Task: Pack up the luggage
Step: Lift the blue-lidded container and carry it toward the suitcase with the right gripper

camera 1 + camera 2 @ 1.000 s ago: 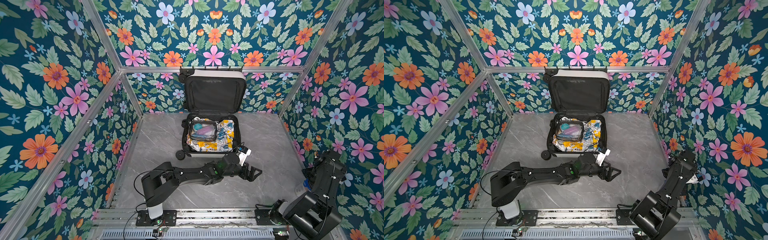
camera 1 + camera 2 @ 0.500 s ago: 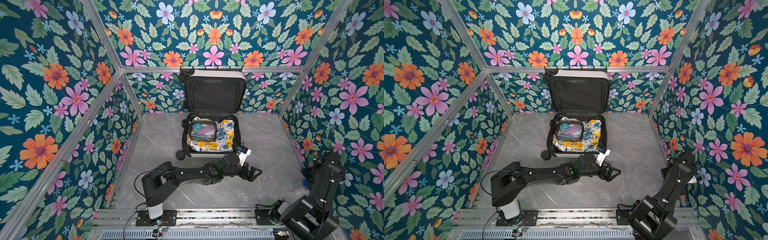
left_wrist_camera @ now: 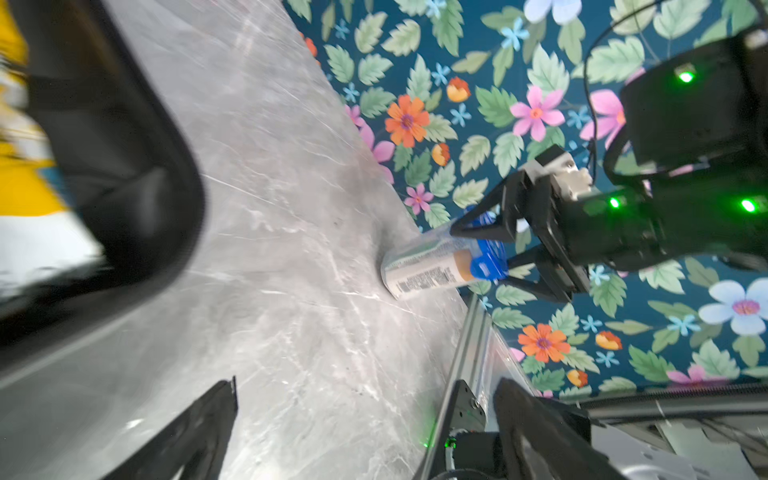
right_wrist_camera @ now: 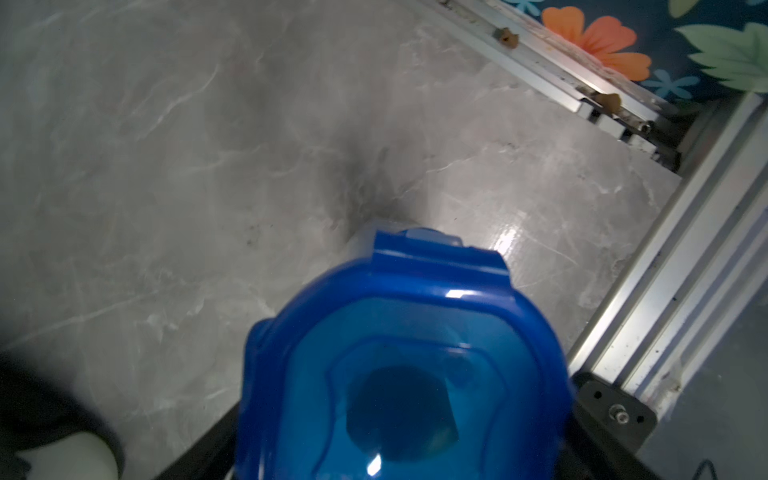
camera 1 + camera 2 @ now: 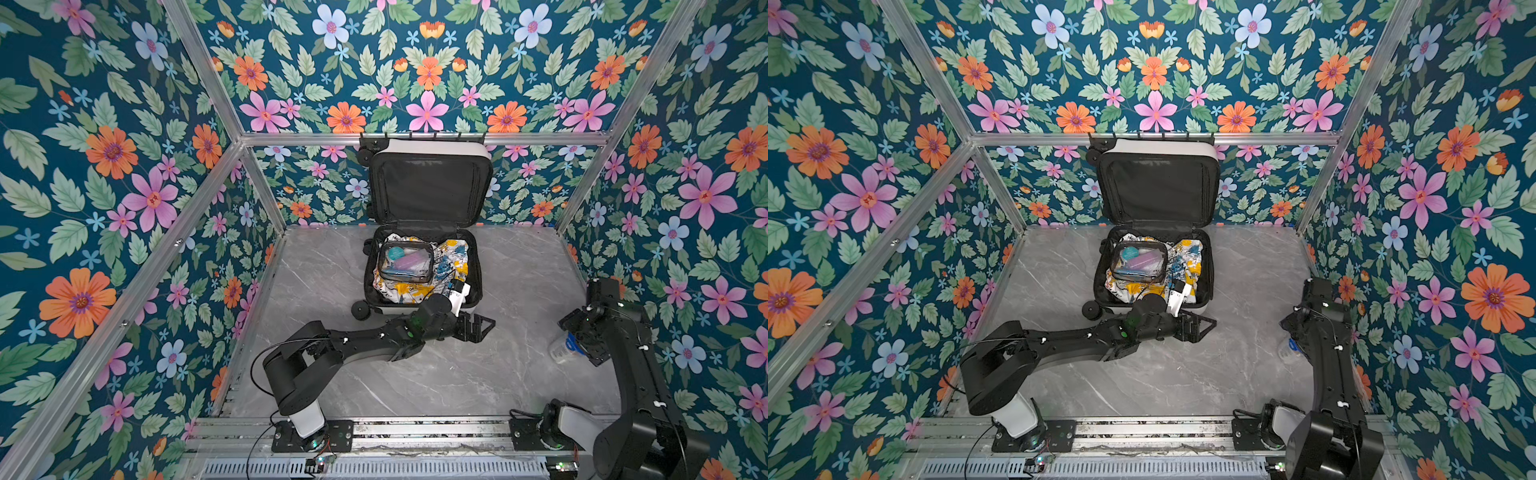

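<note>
The left gripper point(image 5: 481, 328) lies low over the bench point(image 5: 415, 382). Its jaws are spread wide with nothing between them, and its fingers aim toward the bench's right edge. Just behind it is the front right corner of the luggage point(image 5: 475, 266).

The luggage lies open near the middle of the rear edge, its long axis running across the bench, parallel to that edge. The wheels point(image 5: 360, 309) point toward the left edge and the opening faces up. The lid point(image 5: 430, 187) stands upright at the rear with its black lining facing forward. In the lower half a clear pouch point(image 5: 405, 264) rests on a printed cloth point(image 5: 451, 259), toward the wheel side.

Well apart from the luggage, by the right edge, the right gripper point(image 3: 480, 249) has its 2 fingers set wide around the blue cap point(image 4: 399, 365) of a bottle point(image 3: 419, 276). As far as the left wrist view shows, they are closed on the cap. The bottle is tilted, its base on the bench
</note>
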Robot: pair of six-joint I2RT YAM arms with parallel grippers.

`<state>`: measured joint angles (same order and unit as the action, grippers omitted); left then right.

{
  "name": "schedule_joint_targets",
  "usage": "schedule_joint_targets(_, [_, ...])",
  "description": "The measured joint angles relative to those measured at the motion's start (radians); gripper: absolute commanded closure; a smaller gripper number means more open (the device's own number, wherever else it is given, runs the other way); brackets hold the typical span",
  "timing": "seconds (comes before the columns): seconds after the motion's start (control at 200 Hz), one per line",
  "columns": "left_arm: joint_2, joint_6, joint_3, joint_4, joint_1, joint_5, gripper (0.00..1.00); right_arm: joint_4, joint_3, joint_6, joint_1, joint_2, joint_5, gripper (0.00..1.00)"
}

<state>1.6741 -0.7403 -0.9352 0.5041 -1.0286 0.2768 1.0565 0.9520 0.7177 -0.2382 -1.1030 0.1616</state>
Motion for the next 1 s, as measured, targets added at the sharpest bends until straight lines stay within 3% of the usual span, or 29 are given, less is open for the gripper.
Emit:
schedule_joint_targets(0.345, [-0.120, -0.019, 0.087, 0.002, 0.113, 0.002, 0.00, 0.052, 0.157, 0.032, 0.499, -0.121, 0.072, 0.37])
schedule_joint_targets(0.57, [-0.224, -0.031, 0.165, -0.015, 0.212, 0.002, 0.01, 0.096, 0.312, 0.090, 0.827, -0.282, 0.115, 0.38])
schedule_joint_targets(0.8, [-0.395, -0.042, 0.281, -0.105, 0.360, -0.008, 0.01, 0.092, 0.489, 0.120, 1.056, -0.509, 0.116, 0.39])
schedule_joint_targets(1.0, [-0.539, -0.036, 0.354, -0.211, 0.463, -0.003, 0.00, 0.065, 0.617, 0.118, 1.184, -0.665, 0.118, 0.39])
